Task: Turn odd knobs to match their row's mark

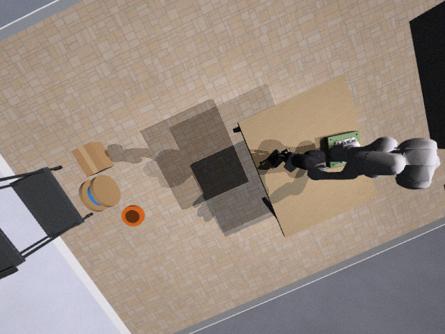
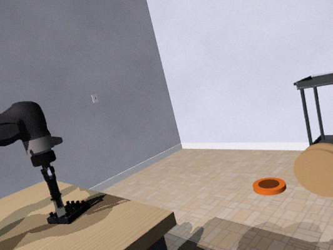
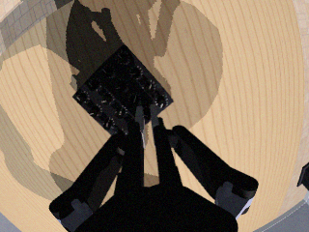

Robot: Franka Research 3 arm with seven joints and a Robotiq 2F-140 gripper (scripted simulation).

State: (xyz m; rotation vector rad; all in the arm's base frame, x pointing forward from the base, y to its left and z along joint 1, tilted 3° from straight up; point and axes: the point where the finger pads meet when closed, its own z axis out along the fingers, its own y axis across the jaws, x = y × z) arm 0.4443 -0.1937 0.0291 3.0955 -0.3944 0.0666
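The black knob box (image 1: 272, 158) (image 2: 68, 219) (image 3: 116, 82) stands flat on the table, turned diagonally in the wrist view, with several black knobs in rows. My gripper (image 2: 60, 211) (image 3: 147, 114) points down at it, its fingertips low around a knob at the box's lower right edge in the wrist view. The fingers stand close together, one on each side of that knob, and look shut on it. The fingers hide most of that knob and part of the nearest corner. The white lines and printed names are too dark and small to read.
A green board (image 1: 334, 163) with light parts lies beside the arm in the top view. The wooden table (image 1: 305, 111) (image 2: 119, 236) (image 3: 256, 97) has its edge near the knob box there. An orange ring (image 1: 142, 216) (image 2: 278, 189), a cardboard box (image 1: 100, 158) and a round spool lie on the floor.
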